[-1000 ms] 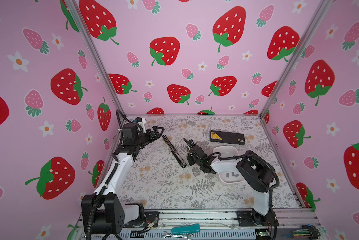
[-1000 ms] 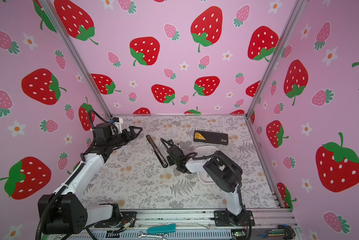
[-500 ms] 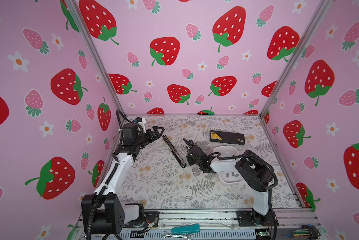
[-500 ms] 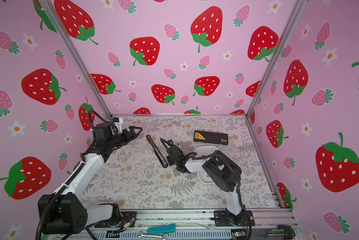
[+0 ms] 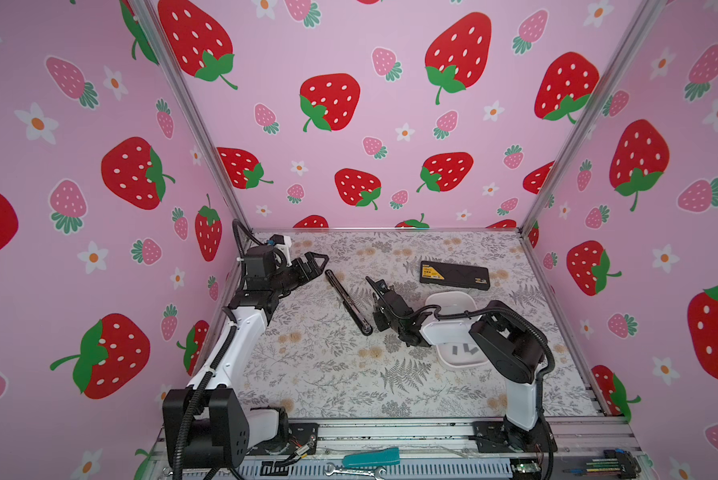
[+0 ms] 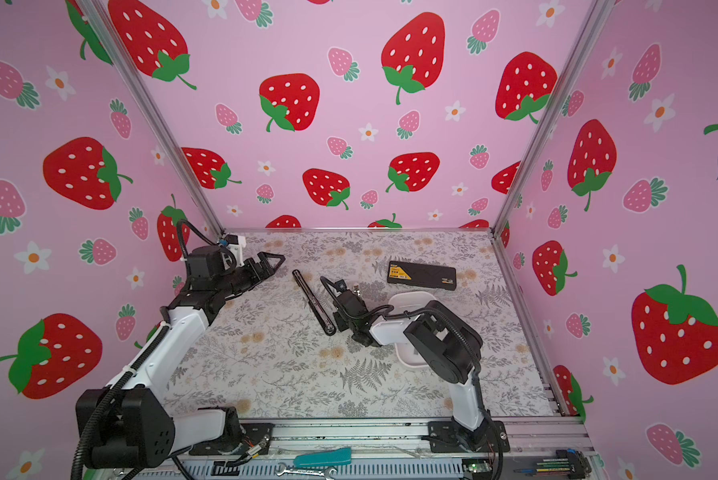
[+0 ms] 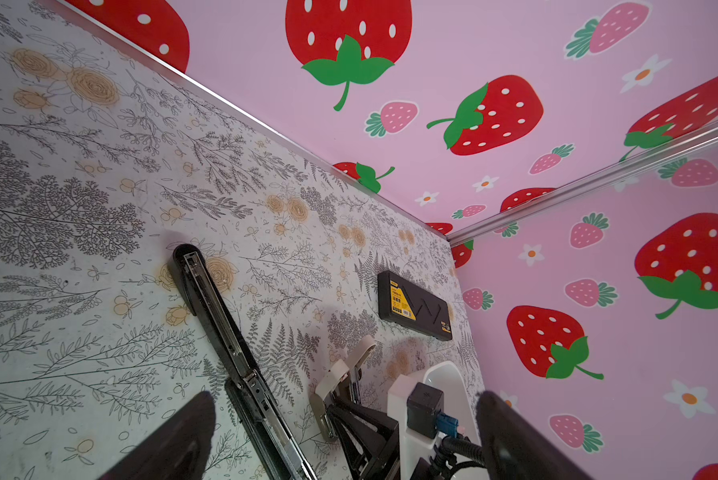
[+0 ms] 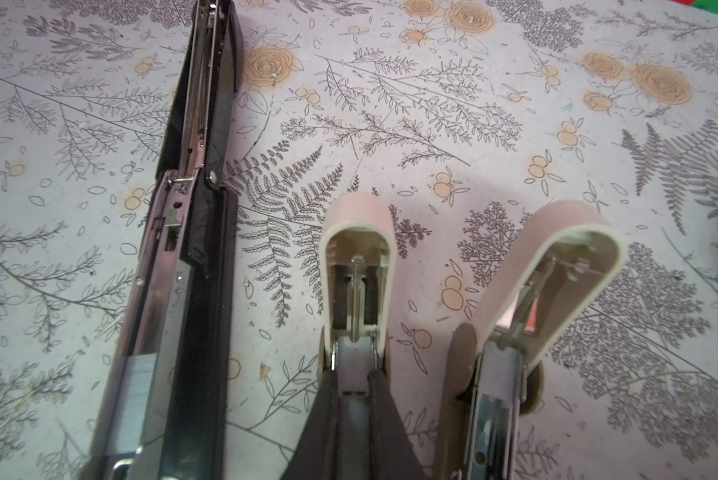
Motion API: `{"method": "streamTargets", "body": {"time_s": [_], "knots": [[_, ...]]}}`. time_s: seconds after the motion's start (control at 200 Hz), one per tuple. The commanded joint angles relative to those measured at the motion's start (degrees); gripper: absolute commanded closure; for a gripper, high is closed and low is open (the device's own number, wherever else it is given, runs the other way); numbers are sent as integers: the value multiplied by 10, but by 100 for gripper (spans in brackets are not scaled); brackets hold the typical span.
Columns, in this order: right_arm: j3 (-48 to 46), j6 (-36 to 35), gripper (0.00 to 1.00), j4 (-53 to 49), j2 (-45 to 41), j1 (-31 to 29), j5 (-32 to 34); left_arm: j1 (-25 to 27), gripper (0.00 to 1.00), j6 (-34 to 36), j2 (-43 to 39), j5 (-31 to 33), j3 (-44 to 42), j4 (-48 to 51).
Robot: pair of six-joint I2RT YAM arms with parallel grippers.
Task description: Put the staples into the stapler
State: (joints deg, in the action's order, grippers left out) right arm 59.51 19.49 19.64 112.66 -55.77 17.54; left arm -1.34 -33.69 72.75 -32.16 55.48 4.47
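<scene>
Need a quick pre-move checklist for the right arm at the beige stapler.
1. left gripper open, clear of the staplers: ok.
2. right gripper shut at the rail of the beige stapler: ok.
3. strip held in it: cannot tell.
4. beige stapler's lid folded open: ok.
5. black stapler lying open beside it, not touching: ok.
6. spare staples in the white tray: ok.
</scene>
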Motion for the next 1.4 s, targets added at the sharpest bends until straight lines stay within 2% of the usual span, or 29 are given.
{"method": "streamTargets", "body": {"time_s": [0.0,0.225,0.335,0.8,1.125,1.396], "knots": [[-20,9,92,-1,-10,-5,9,-1,1,2,2,-9,18,-9],[-32,12,91,7,-18,-11,11,-1,1,1,1,-10,18,-9],[-33,14,85,6,-22,-13,15,0,1,1,0,-9,18,-9],[-44,14,71,6,-52,-17,25,-1,1,1,2,-8,18,-9],[-48,16,69,9,-61,-17,22,0,1,0,2,-10,18,-9],[-47,16,71,6,-67,-17,26,0,1,0,4,-11,18,-10]]}}
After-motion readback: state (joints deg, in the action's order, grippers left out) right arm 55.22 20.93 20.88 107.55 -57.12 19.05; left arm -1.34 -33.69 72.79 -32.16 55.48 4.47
